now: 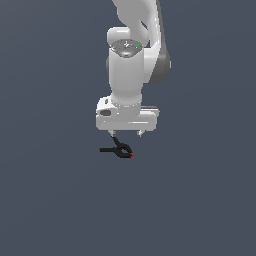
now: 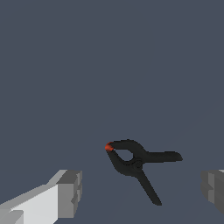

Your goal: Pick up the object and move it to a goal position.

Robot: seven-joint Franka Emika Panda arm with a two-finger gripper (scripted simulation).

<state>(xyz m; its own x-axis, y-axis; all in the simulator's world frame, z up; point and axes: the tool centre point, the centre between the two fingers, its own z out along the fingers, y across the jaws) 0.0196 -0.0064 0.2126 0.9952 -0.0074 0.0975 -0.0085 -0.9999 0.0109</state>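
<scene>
Since the end effector (image 1: 126, 134) hangs wide open and empty, drop straight down, straddling the clamp (image 1: 119, 150), red tip at 4 o'clock.

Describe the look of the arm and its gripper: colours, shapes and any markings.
The arm is glossy white, built of rounded cylindrical segments, with a grey section on the exterior view's right. A wide, boxy white hand carries the gripper. Its fingers are blocky, white with grey ridged pads. No cables show, but a grey disc with a green light marks the wrist joint.

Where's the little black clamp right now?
In the exterior view the clamp lies near the centre, just below the open end effector, orange tip toward that view's right.
</scene>
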